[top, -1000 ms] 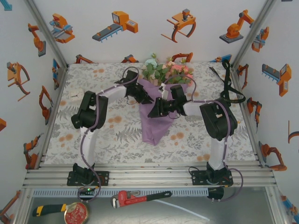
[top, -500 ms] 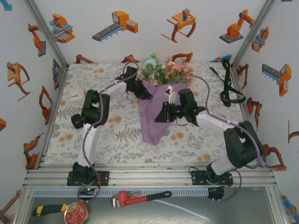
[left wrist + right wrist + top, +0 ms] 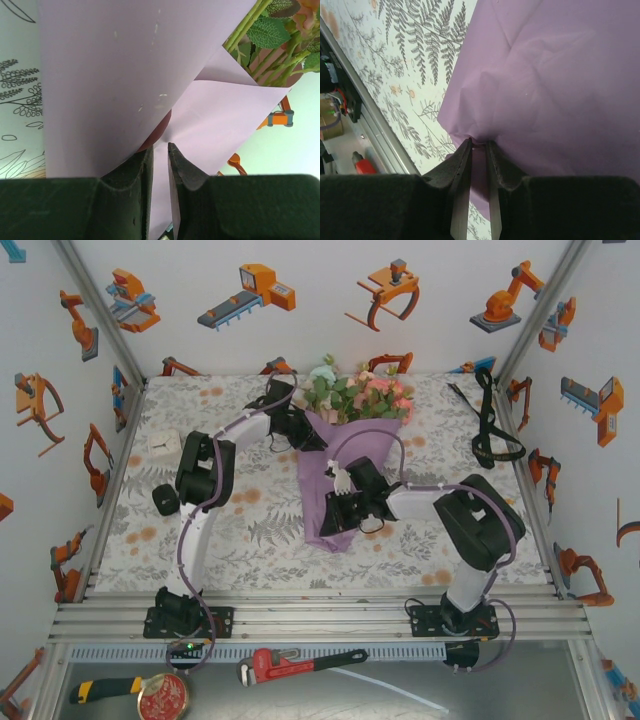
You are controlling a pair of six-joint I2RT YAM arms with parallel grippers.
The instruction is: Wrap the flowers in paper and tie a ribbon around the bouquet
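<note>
The bouquet (image 3: 345,455) lies in the middle of the bench (image 3: 220,530), blooms toward the far wall and cone tip toward the near edge. The flowers (image 3: 358,392) show heads, leaves and a few stems above the paper (image 3: 325,510). Their stems are mostly hidden inside the cone. In the left wrist view a few green stems run into the paper's mouth at the upper right, cut off by the frame.

The left fingers (image 3: 140,170) stand almost together, beside the fold of the lilac sheet, not yet pinching it. A reddish-brown patch shows behind the fold there; what it is cannot be told. The right fingers (image 3: 462,167) pinch a crumpled edge of the paper at the cone's near end.

The ribbon (image 3: 487,400) lies looped at the far right of the bench, well apart from the bouquet, its lettering too small to read. Below the near rail lie a red pipe wrench (image 3: 300,665) and a round red tin (image 3: 163,697) whose label is unreadable.
</note>
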